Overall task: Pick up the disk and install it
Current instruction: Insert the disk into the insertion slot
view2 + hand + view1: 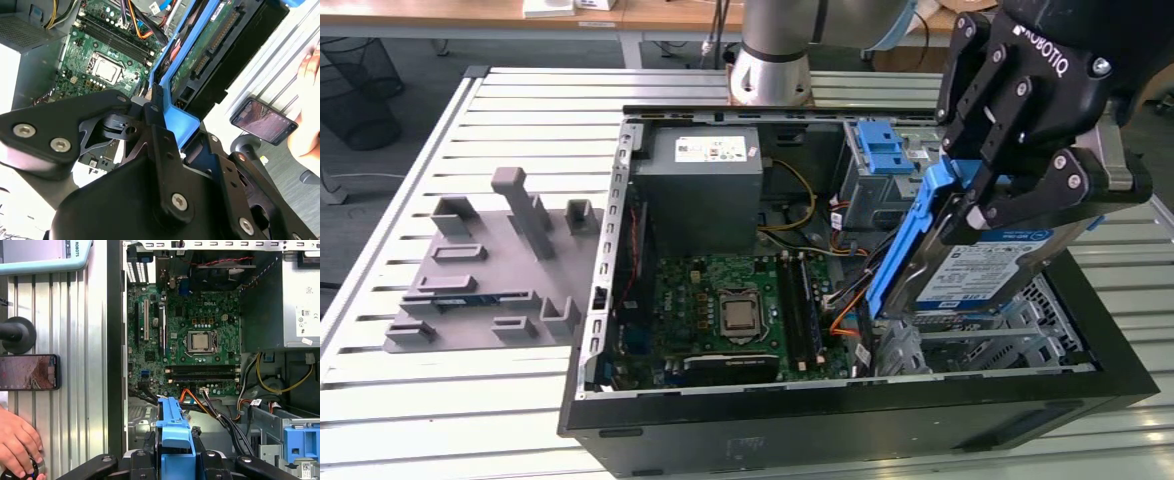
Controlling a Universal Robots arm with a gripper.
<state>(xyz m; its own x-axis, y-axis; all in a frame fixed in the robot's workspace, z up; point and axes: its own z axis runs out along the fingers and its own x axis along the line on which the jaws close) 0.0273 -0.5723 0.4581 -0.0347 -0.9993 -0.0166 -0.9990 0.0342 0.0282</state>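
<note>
Jaws: pressed tight on the blue frame of the disk (987, 270), near its high end.

Disk place: in the exterior view, at 3 o'clock over the open computer case (606, 250). Standing on edge and leaning, with the white-and-blue label facing the camera. Low end down by the metal cage inside the case. Touching the cage or not: cannot tell.

Black arm: coming in from 1 o'clock in the exterior view.

Inside the case, exterior view: green board (734, 310) at 6 o'clock, gray power box (707, 185) at 12 o'clock, and a second blue frame (881, 150) at 1 o'clock, just behind the jaws.

Outside the case, exterior view: gray plastic stand (480, 270) at 9 o'clock, lying on the slatted metal counter (454, 430), well apart from the disk.

Second wrist view alone: the under face of the disk (210, 45), with a green circuit board and a black plug edge. Blue frame squeezed between the black fingers (160, 135).

First wrist view alone: the thin blue edge of the disk (172, 427) seen end-on, with the whole green board (195, 340) laid out beyond it.

Both wrist views, not the exterior view: a phone (27, 372) (262, 120) lying on the counter beside the case, and a person's hand (17, 440) (309, 75) near it.
</note>
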